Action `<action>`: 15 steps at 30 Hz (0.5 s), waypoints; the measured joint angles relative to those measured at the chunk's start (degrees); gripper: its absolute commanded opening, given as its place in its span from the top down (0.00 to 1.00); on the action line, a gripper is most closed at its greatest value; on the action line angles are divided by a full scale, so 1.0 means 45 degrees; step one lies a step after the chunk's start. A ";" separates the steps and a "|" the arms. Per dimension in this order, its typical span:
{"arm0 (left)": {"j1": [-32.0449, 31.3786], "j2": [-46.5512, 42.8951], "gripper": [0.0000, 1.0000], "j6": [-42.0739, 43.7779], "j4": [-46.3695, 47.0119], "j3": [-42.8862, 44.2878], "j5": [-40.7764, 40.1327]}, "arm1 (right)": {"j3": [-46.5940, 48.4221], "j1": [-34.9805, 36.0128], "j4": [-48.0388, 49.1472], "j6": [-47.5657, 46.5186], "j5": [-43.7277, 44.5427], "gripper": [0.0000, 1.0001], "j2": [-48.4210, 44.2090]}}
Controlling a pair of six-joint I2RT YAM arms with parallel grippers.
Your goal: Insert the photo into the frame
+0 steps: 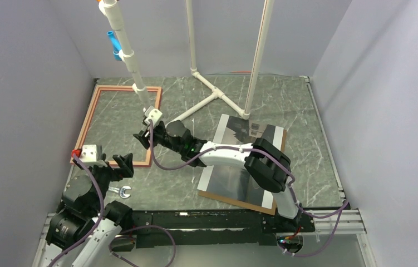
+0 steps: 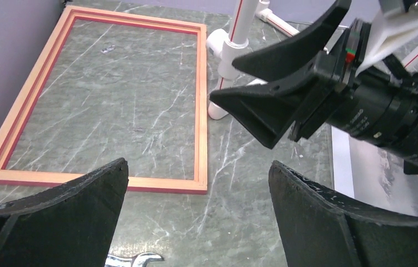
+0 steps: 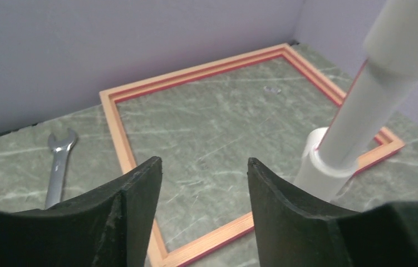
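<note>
Green marbled tabletop [image 1: 301, 128] between grey walls [image 1: 17, 83]; left gripper [image 2: 198, 167] wide, right gripper [image 3: 203, 162] half-parted, both empty.

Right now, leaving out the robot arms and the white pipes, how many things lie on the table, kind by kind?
Picture frame: 1
Photo: 1
Brown board under the photo: 1
Wrench: 1
Total: 4

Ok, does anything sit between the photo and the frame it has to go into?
Yes. A white pipe leg lies on the table between the photo and the frame, and an upright white post stands right beside the frame's edge on the photo's side. The right arm also reaches across that gap.
</note>
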 measured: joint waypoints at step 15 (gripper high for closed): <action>0.0000 -0.0476 0.01 -0.0282 -0.0204 0.0000 -0.0733 | 0.5314 0.0267 -0.1598 0.0219 0.1307 1.00 0.3152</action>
